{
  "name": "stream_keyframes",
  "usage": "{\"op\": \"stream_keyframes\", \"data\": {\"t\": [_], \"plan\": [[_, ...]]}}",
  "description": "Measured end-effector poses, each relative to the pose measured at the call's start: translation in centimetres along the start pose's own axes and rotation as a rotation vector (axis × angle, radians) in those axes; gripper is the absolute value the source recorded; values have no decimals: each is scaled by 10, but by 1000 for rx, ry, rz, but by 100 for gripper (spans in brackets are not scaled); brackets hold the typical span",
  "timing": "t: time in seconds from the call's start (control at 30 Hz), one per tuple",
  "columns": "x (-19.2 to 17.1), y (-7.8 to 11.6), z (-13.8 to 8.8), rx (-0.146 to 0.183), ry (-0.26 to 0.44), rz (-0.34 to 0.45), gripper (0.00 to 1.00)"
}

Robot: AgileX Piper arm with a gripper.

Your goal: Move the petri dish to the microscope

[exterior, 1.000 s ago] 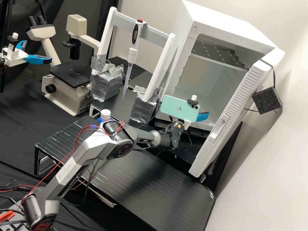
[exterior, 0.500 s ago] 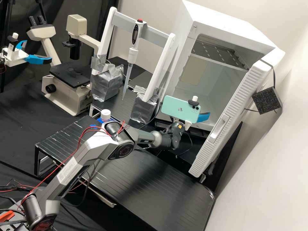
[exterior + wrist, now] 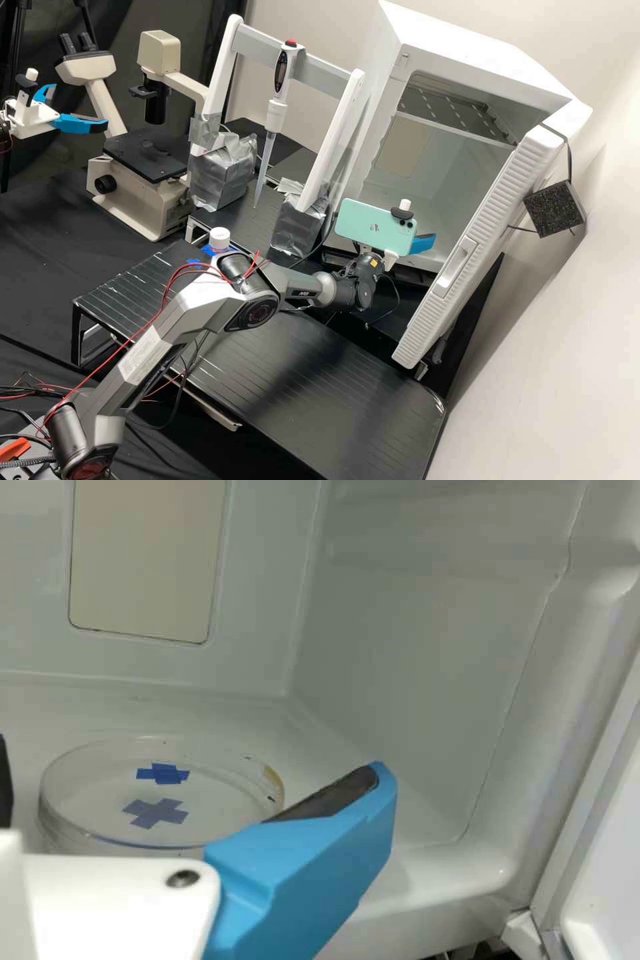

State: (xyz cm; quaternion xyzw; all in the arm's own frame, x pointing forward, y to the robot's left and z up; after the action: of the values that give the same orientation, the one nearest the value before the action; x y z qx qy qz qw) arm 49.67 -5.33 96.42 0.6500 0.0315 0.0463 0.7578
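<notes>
Petri dish: and there it was, the clear, round, shallow plastic petri dish [image 3: 163, 791] with blue tape crosses [image 3: 155, 813] showing through it, flat on the floor [image 3: 240, 718] of the white box-shaped cabinet [image 3: 430, 670]
Grip: this one looked to call for a level, centred approach, both fingers low beside the dish's wall, then a slow, light squeeze; too hard, and the smooth plastic could have slipped or tilted
Lift: a small straight rise was wanted first, dish kept flat, then a careful backing out past the wide-open ribbed white door [image 3: 487, 233]
Route: the cream microscope [image 3: 137, 200] with its flat black stage [image 3: 148, 157] waited across the surface, and the white-and-grey pipette [image 3: 280, 77] hung along the way, so a wide path seemed wise
Hand: the white hand [image 3: 190, 780] had its fingers apart, well spread, nothing clamped between them
Near finger: the bright blue finger [image 3: 310, 870] with its dark pad [image 3: 330, 796] stood right by the dish's rim; whether it touched, one could not tell
Far finger: just a dark tip [image 3: 5, 780] there, and a gap lay between it and the dish
</notes>
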Motion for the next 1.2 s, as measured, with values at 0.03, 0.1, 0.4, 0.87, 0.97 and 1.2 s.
{"op": "stream_keyframes", "data": {"t": [0.03,0.1,0.4,0.87,0.97,1.2], "plan": [[0,0,0,0,0,0,0],[0,0,0,0,-2,0,0],[0,0,0,0,-5,-1,0],[0,-1,0,0,-7,-4,0],[0,-1,0,0,-9,-4,0],[0,-1,0,0,-11,-5,0]]}}
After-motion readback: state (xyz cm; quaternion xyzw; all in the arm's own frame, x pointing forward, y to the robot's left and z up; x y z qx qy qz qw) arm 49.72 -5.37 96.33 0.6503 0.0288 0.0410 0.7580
